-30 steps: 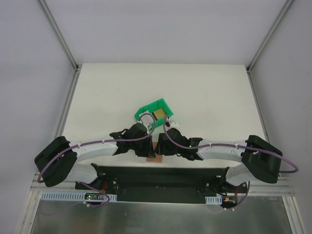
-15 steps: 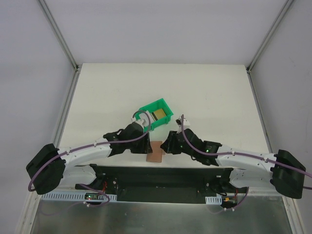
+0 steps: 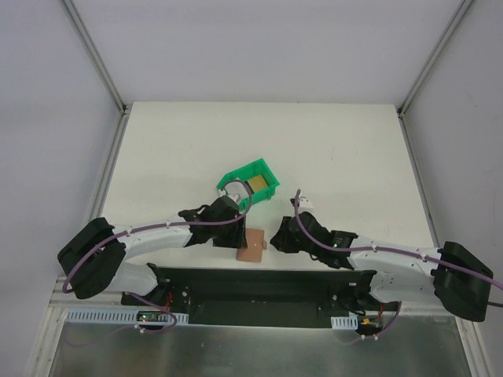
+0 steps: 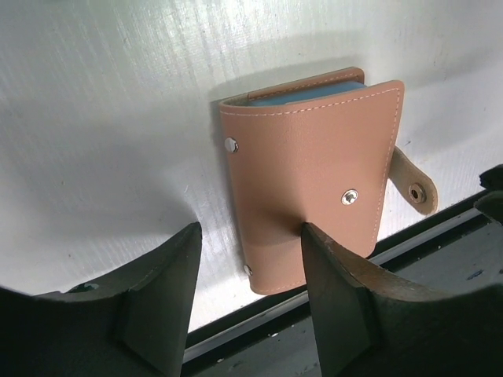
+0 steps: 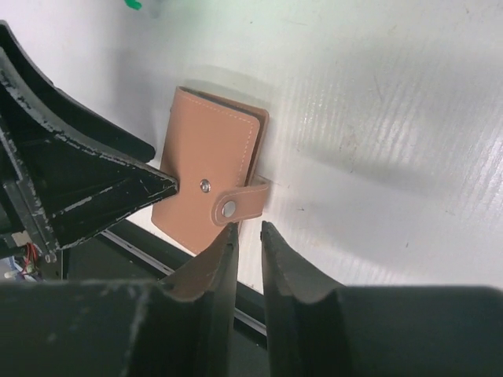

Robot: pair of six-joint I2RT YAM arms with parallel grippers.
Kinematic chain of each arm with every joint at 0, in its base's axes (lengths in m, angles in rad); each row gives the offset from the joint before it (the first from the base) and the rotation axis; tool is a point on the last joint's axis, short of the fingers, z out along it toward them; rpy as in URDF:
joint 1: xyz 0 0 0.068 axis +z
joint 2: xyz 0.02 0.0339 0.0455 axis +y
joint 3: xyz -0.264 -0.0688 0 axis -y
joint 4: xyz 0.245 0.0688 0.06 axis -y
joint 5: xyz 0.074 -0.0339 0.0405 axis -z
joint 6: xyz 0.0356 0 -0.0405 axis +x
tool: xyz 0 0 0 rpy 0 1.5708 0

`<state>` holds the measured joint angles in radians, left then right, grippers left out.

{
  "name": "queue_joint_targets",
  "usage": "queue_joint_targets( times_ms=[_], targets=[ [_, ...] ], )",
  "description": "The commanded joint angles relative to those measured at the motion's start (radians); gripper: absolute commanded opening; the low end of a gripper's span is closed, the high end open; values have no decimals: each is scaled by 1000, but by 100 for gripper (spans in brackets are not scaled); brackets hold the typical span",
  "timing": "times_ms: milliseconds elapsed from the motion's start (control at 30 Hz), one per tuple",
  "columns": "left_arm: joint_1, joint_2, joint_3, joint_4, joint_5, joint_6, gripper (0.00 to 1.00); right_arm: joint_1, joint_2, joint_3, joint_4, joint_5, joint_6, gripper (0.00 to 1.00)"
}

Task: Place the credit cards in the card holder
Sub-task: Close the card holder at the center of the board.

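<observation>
Left claw [image 4: 250, 236] wide open, empty, just above card holder [image 4: 314, 177]; right claw [image 5: 247, 229] open only a slit, prob. empty, tips by snap tab [image 5: 236, 206]; holder lies folded at near edge of surface [image 3: 330, 149], centre; light, floppy leather, so pinch tab or spine.

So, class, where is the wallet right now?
In the top view, the wallet lies folded at the near edge of the table, about mid-width. It sits between the left claw and right claw, just nearer than the bin.
</observation>
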<state>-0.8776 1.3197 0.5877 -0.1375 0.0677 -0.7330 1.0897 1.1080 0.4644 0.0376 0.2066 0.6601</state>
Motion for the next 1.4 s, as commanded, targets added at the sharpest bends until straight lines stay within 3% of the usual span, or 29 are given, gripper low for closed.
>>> queue_joint_targets(
  times_ms=[0, 233, 967, 1367],
  targets=[
    [-3, 33, 11, -17, -28, 35, 52, -31, 32, 17, 34, -48, -17, 20],
    [-4, 53, 9, -17, -32, 27, 45, -56, 116, 51, 88, -125, -43, 19],
    [-3, 50, -11, 12, -11, -6, 41, -56, 234, 103, 166, -222, -63, 19],
    [-4, 49, -11, 13, -8, -11, 40, -76, 231, 111, 165, -213, -88, 27]
  ],
)
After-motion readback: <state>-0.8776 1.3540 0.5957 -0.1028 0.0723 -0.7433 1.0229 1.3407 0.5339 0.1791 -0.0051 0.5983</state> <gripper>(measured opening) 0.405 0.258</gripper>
